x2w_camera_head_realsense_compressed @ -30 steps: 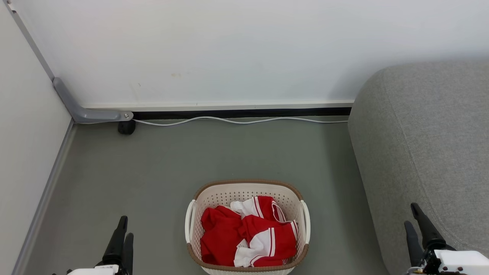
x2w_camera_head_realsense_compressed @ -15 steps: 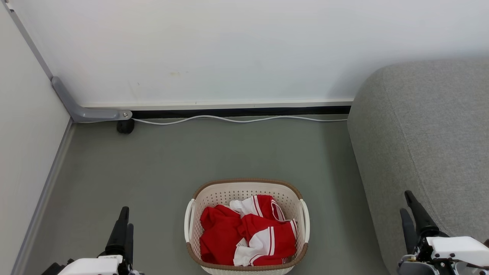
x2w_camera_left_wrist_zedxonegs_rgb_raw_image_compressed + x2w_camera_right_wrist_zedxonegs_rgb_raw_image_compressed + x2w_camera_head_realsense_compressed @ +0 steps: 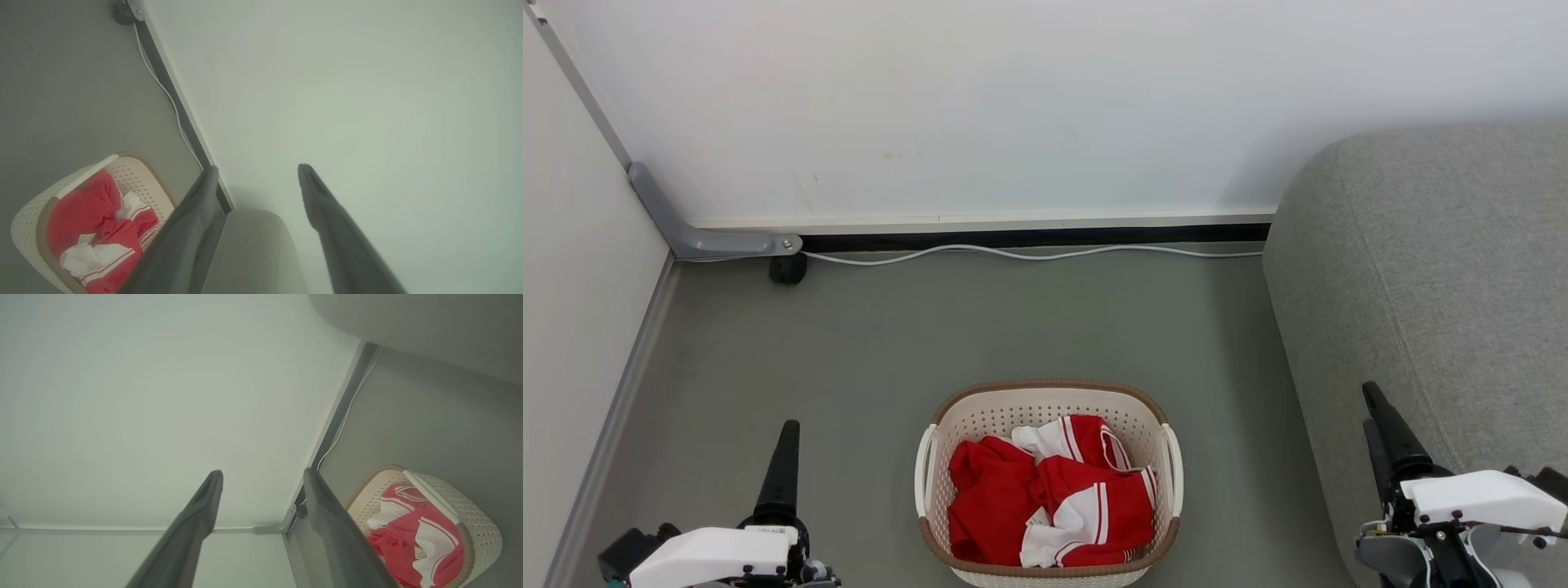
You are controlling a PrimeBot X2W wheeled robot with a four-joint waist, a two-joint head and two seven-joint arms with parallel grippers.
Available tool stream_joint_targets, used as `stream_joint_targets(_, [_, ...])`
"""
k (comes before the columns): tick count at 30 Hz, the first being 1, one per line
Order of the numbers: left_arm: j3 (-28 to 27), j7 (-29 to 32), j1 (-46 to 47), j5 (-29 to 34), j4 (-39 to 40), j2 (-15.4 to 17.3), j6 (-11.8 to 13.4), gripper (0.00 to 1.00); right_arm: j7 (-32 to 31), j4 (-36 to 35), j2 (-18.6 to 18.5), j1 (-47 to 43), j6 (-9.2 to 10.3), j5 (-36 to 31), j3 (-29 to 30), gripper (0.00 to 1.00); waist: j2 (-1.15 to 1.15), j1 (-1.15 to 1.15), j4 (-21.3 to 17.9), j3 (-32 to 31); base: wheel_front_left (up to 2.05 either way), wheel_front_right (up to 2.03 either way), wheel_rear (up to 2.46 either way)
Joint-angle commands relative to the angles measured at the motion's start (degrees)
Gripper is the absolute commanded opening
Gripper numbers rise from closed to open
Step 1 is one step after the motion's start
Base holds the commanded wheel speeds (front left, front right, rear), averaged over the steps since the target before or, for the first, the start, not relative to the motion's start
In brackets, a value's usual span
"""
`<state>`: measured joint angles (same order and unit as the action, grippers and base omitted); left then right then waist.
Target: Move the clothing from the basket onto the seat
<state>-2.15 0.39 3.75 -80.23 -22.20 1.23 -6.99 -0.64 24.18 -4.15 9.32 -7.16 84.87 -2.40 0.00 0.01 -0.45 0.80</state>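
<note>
Clothing [image 3: 1045, 502] is all bunched up inside the laundry basket [image 3: 1049, 386]: a crumpled red heap with white panels and thin striped trim, covering most of the bottom. All the clothing I can see sits below the brown rim. The basket's the cream perforated plastic kind with a white handle on each side. It stands on the grey floor [image 3: 866, 343], low and centre in the head view.

Off to the robot's right is the grey fabric sofa [image 3: 1437, 269], with a strip of floor between it and the basket, so they're near but not touching.

Now the left gripper [image 3: 258, 168]. It's at the lower left of the head view, fingers pointing up over the floor, well apart from the basket. From the head the two fingers line up and look like one, but its own wrist view shows them spread wide with just wall behind the gap, so it's open and empty.

As for the right gripper [image 3: 262, 472], it's at the lower right of the head view, in front of the sofa's rounded edge. Can't tell if it touches the fabric. Its fingers are spread wide too, with nothing between them.

Background stuff: a white wall [image 3: 1013, 106] with a white cable [image 3: 1029, 253] trailing along its foot, plus a grey metal bracket [image 3: 711, 242] with a small black wheel [image 3: 787, 269] in the left corner.
</note>
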Motion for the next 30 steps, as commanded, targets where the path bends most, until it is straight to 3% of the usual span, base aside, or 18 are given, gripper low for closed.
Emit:
stream_joint_targets(1, [-0.7, -0.5, 3.4, 1.6, 1.5, 0.9, -0.1, 1.0, 0.8, -1.0, -1.2, 3.1, -0.14, -1.0, -0.6, 1.0, 0.0, -0.01, 0.0, 0.0, 0.0, 0.0, 0.0])
stream_joint_targets(18, [1.0, -3.6, 6.2, 23.4, 0.1, 2.2, -0.2, 1.0, 3.9, 1.6, -2.6, 7.2, -0.18, -17.8, -3.6, 1.0, 0.0, -0.01, -0.5, 0.3, 0.0, 0.0, 0.0])
stream_joint_targets(30, [2.1, -5.4, 6.8, 34.7, 0.8, 2.6, -0.1, 1.0, 5.7, 2.1, -3.4, 8.8, -0.21, -29.0, -5.0, 1.0, 0.0, -0.01, -0.7, 0.2, 0.0, 0.0, 0.0])
